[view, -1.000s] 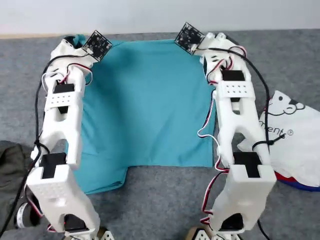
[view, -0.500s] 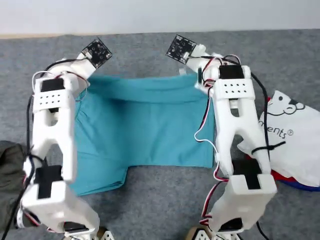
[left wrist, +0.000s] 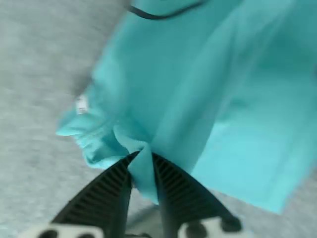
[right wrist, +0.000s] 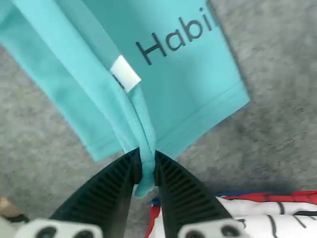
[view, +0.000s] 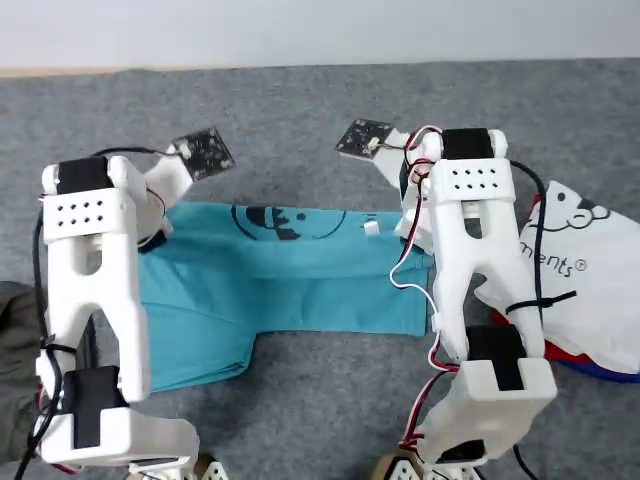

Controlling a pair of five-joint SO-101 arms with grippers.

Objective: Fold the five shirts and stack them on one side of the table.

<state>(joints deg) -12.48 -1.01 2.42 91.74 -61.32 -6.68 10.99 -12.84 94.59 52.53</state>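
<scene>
Nearest us, the teal shirt (view: 300, 295) lies on the grey table (view: 300, 110) with its near hem and one sleeve spread toward the arm bases, and we judge that hem to be the line to aim for. Just beyond it, the left arm's fingers (left wrist: 111, 186) are closed on a bunched corner of the fabric. The right arm's fingers (right wrist: 106, 188) are pinched shut on the seamed edge beside the white label (right wrist: 125, 74), so the far part is turned over with its dark print facing up. To fold well, we should bring both corners toward us level and at one pace, hold the cloth lightly taut between the arms so the crease runs straight, lay edge on edge, and only then let go. The left corner looks crumpled and may need smoothing. In the high view the arms cover both grips. The dark garment (view: 15, 330) at the left and the white printed shirt (view: 590, 270) at the right are cut off by the frame, so we cannot tell whether either is folded. A red and blue edge under the white one is too small to identify.
</scene>
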